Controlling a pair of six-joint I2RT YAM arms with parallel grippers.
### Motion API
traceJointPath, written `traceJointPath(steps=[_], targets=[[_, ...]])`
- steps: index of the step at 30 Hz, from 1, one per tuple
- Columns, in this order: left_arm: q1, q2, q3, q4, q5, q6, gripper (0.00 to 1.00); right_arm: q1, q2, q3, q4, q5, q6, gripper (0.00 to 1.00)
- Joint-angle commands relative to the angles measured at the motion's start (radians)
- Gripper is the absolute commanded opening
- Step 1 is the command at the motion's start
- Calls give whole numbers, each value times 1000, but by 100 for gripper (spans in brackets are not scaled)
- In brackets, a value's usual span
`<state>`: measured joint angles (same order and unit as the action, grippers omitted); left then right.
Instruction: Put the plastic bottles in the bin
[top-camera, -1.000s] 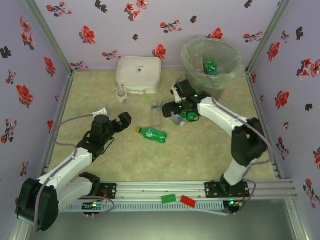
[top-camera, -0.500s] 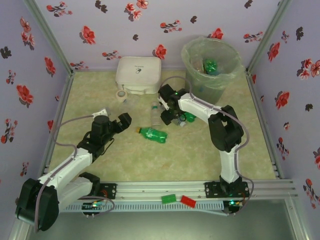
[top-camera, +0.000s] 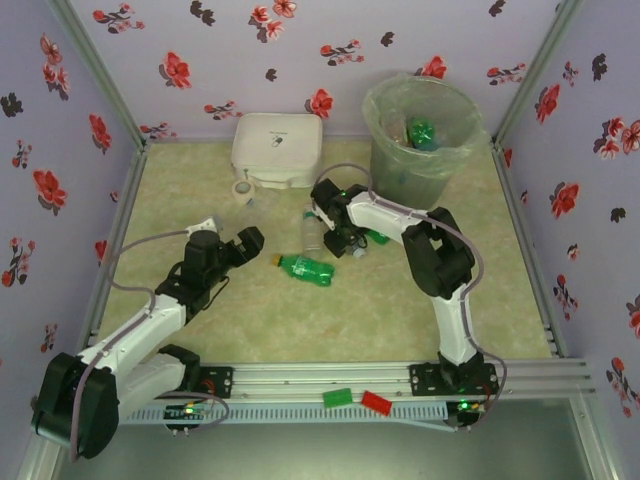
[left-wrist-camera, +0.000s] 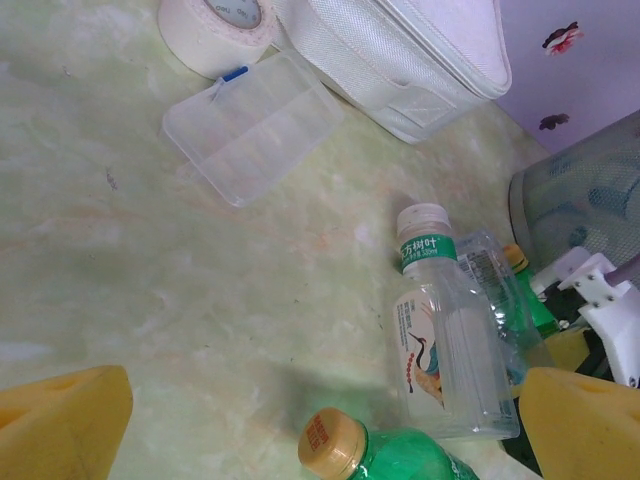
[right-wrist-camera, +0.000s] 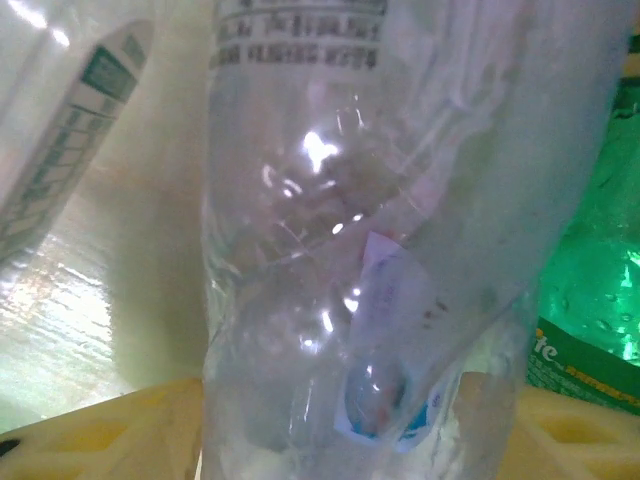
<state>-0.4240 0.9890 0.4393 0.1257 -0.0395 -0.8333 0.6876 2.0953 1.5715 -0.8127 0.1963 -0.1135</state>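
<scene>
— What has the right arm got hold of?
— The right jaws are clamped on a crumpled clear bottle (right-wrist-camera: 350, 250), with a yellow pad (right-wrist-camera: 100, 430) pressed to each flank, down low by the table (top-camera: 200, 180)

— Anything next to it?
— A dark green bottle (right-wrist-camera: 590, 300) sits just beside those jaws on one side. A green-labelled clear bottle (left-wrist-camera: 445, 340) with a white cap lies on the other side

— And the left arm?
— The left jaws stand wide apart and hold nothing. An orange-capped green bottle (top-camera: 305, 268) lies on its side just ahead of them, cap end nearest, not touching either tip

— Where's the bin?
— The bin (top-camera: 400, 175) is beyond the right jaws in the far corner, lined with a clear bag. One bright green bottle (top-camera: 421, 132) is already inside. It is well apart from the left jaws

— What else is out there?
— Farther ahead of the left jaws there's a white box (top-camera: 277, 150), and near it a tape roll (left-wrist-camera: 215, 30) and a clear compartment case (left-wrist-camera: 250, 125)
</scene>
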Motion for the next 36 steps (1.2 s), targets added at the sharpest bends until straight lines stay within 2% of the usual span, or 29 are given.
traceJointPath(steps=[1, 6, 15, 24, 28, 32, 36], targets=[[10, -13, 9, 15, 13, -10, 100, 8, 27, 11, -12, 35, -21, 65], [9, -21, 7, 10, 14, -6, 100, 10, 18, 9, -17, 25, -21, 52], [10, -23, 6, 17, 15, -8, 100, 15, -73, 15, -29, -37, -25, 41], [10, -26, -1, 24, 14, -6, 100, 11, -378, -12, 97, -185, -14, 42], [9, -29, -4, 28, 14, -5, 100, 1, -500, -14, 189, -184, 6, 42], [9, -34, -11, 31, 15, -4, 100, -44, -591, 29, 241, -192, 19, 42], [10, -57, -24, 31, 14, 0, 100, -146, -625, 114, 239, -157, 72, 39]])
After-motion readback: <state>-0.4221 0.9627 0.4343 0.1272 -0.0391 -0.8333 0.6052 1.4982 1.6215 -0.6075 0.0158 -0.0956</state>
